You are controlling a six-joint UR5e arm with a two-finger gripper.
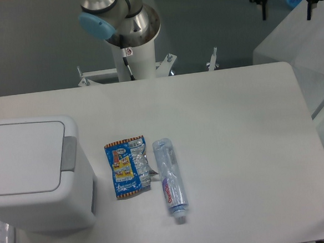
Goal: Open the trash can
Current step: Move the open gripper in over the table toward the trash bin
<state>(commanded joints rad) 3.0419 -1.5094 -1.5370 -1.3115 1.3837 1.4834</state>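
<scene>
The trash can [40,210] is a large white boxy bin at the table's left edge. Its flat lid [23,159] lies down and closed, with the grey push-button tab [70,154] on the lid's right side. My gripper [286,8] hangs at the top right of the view, beyond the table's far right corner and far from the bin. Its two black fingers [264,6] stand wide apart with nothing between them, so it is open.
A crumpled blue snack wrapper [126,167] and a clear plastic bottle [170,179] lie side by side just right of the bin. The arm's base column [132,51] stands behind the table's far edge. A pale translucent box [307,44] sits off the right side.
</scene>
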